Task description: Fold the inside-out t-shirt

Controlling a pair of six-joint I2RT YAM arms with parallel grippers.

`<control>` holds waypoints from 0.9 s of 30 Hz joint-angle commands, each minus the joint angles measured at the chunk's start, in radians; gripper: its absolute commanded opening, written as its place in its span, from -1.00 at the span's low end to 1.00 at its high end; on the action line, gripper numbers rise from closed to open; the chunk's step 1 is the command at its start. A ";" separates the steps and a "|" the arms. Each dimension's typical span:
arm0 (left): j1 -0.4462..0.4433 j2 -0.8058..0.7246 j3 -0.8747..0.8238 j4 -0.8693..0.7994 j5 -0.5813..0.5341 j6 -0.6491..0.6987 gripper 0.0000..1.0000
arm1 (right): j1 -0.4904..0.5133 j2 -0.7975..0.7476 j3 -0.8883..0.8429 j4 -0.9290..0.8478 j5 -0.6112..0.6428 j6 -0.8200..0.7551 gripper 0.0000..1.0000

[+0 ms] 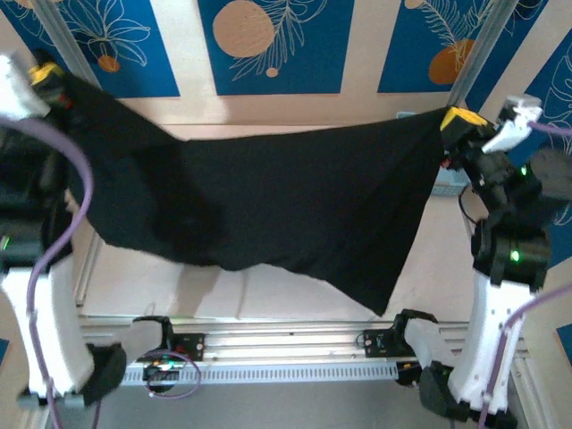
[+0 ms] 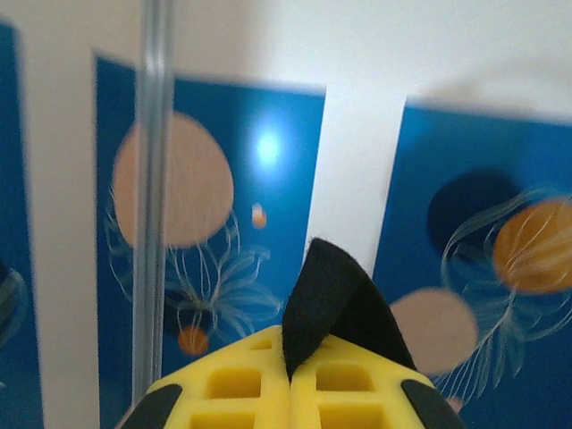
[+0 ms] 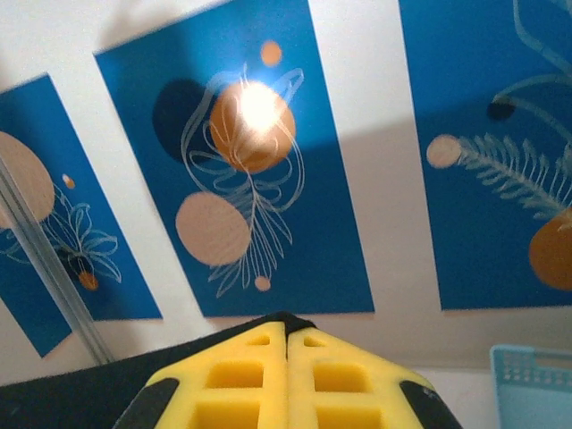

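The black inside-out t-shirt [image 1: 277, 201] hangs stretched in the air between both arms, sagging in the middle with a pointed corner drooping at the lower right. My left gripper [image 1: 49, 76] at the far upper left is shut on one corner of it. In the left wrist view a black tab of the t-shirt [image 2: 326, 299] sticks up from between the pressed yellow pads [image 2: 241, 384]. My right gripper [image 1: 460, 121] at the upper right is shut on the other corner. A thin black edge of the t-shirt [image 3: 295, 320] shows at the tips of its yellow pads [image 3: 340, 380].
Blue wall panels [image 1: 268, 45] with orange and beige shapes stand behind the table. A light-blue basket [image 3: 534, 386] sits at the right, behind the right arm. The metal rail [image 1: 286, 353] with the arm bases runs along the near edge. A metal post [image 2: 152, 206] rises at the left.
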 commanded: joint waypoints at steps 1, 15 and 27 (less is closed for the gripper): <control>0.021 0.155 0.073 0.051 -0.009 0.032 -1.00 | 0.026 0.131 -0.010 0.111 -0.035 0.015 -1.00; 0.038 0.287 0.318 0.058 0.083 -0.025 -1.00 | 0.152 0.342 0.231 0.036 0.054 -0.084 -1.00; 0.037 -0.053 0.283 0.087 0.089 -0.022 -1.00 | 0.150 0.027 0.288 -0.107 0.182 -0.142 -1.00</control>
